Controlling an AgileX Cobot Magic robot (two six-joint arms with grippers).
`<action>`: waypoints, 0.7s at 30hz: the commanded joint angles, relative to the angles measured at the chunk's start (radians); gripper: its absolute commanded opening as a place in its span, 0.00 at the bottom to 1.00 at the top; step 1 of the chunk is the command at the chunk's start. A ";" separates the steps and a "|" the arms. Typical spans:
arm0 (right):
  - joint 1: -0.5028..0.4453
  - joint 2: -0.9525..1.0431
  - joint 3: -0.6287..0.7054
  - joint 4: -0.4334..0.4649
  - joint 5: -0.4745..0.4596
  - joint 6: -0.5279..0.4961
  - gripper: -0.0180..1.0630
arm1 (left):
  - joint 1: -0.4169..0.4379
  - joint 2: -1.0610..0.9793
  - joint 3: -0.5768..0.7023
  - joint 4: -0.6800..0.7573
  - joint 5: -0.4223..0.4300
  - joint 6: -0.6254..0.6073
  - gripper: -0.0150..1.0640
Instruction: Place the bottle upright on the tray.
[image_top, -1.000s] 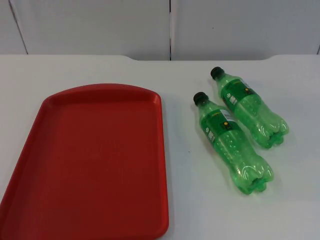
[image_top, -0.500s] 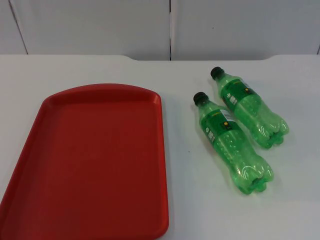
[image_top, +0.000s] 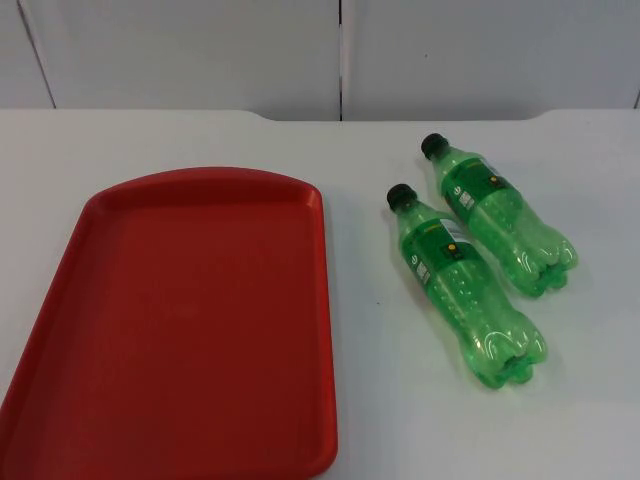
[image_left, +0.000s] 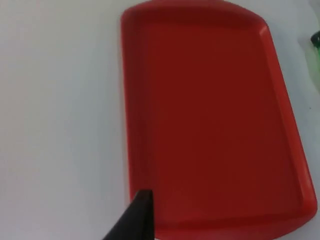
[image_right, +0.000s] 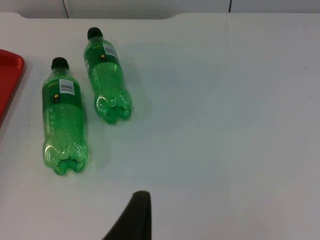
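Two green bottles (image_top: 465, 284) (image_top: 497, 215) lie side by side right of centre in the top view, apart from the red tray (image_top: 180, 320) at left. Left wrist view: the left gripper (image_left: 137, 220) over the tray's edge (image_left: 135, 150), jaw state unclear. Right wrist view: the right gripper (image_right: 135, 217) above bare table (image_right: 225, 125), the bottles (image_right: 64, 117) (image_right: 106, 77) lying well beyond it, jaws likewise unclear.

We see the tray (image_top: 180, 320) lying flat on the counter (image_top: 400, 420) at the left. To its right, apart from it, two bottles lie on their sides side by side: the nearer bottle (image_top: 462, 288) between the tray and the farther bottle (image_top: 498, 215), caps pointing toward the partition wall (image_top: 200, 50).
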 joint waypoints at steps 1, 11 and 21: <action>-0.009 -0.004 0.001 0.000 -0.005 -0.005 0.90 | 0.005 0.051 -0.005 -0.041 -0.023 0.034 0.99; -0.009 -0.004 0.001 0.000 -0.005 -0.005 0.90 | 0.005 0.262 -0.010 -0.052 -0.019 0.088 0.99; -0.009 -0.004 0.001 0.000 -0.005 -0.005 0.90 | -0.014 0.437 -0.134 -0.077 0.027 0.098 0.99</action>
